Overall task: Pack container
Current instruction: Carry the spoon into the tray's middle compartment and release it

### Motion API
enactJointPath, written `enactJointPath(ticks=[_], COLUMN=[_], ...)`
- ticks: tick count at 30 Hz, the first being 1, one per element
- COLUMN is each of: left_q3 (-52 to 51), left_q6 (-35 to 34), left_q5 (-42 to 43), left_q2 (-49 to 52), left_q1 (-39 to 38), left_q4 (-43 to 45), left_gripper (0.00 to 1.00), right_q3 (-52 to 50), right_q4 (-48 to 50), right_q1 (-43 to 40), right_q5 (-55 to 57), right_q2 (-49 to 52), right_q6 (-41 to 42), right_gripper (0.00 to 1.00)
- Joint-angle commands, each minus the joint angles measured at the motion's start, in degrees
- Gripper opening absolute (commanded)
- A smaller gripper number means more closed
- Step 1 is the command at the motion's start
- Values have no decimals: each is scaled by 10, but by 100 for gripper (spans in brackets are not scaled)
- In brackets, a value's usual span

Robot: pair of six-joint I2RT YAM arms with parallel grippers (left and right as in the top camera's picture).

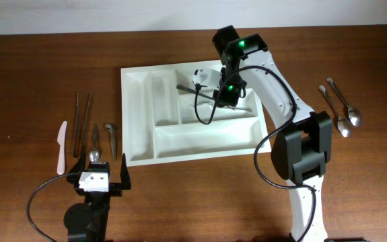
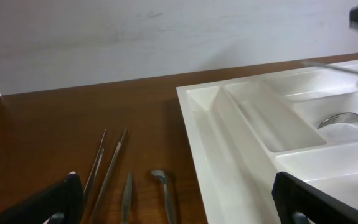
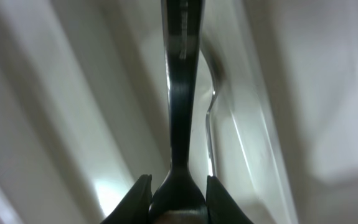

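Note:
The container (image 1: 136, 121), a large white cutlery tray, lies at the table's middle. My right gripper (image 1: 221, 94) hovers over its upper long compartments, shut on a dark metal utensil (image 1: 192, 88) whose handle points left. In the right wrist view the jaws (image 3: 177, 193) clamp the utensil's broad end, and its handle (image 3: 180, 93) runs away over the tray's dividers (image 3: 54, 93). A fork (image 2: 343, 118) lies in one long compartment. My left gripper (image 1: 102, 173) is open and empty, raised over the table left of the tray's front corner (image 2: 228, 162).
Left of the tray lie a white plastic knife (image 1: 61, 144), two brown sticks (image 1: 80, 124) and two small metal utensils (image 1: 95, 142) (image 1: 111, 138); these also show between the left jaws (image 2: 160, 193). Two spoons (image 1: 341, 111) lie at the right.

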Motion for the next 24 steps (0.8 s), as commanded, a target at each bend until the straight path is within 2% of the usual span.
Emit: enactJointPath(ticks=[1, 8, 9, 10, 11, 14, 17, 24], left_q3=[-5, -5, -5, -5, -5, -5, -5, -5], left_q6=[9, 9, 9, 9, 9, 9, 9, 9], left_q5=[-6, -6, -6, -6, -6, -6, -6, -6], left_q2=[-4, -4, -4, -4, -4, -4, -4, -4], left_q1=[-3, -3, -3, -3, -3, -3, -3, -3], left_q4=[2, 1, 1, 2, 2, 1, 2, 1], left_gripper=[99, 99, 99, 99, 99, 99, 99, 99], right_q3=[-47, -99, -99, -99, -97, -83, -53, 123], right_q4=[26, 54, 54, 55, 54, 52, 43, -30], right_q1=[-10, -39, -43, -46, -49, -52, -53, -78], right_q5=[11, 11, 10, 9, 8, 5, -16, -5], right_q2=[6, 6, 6, 6, 5, 4, 4, 3], right_q6=[-9, -9, -5, 2, 5, 29, 48, 152], right_gripper=[16, 18, 36, 65, 82, 99, 99, 99])
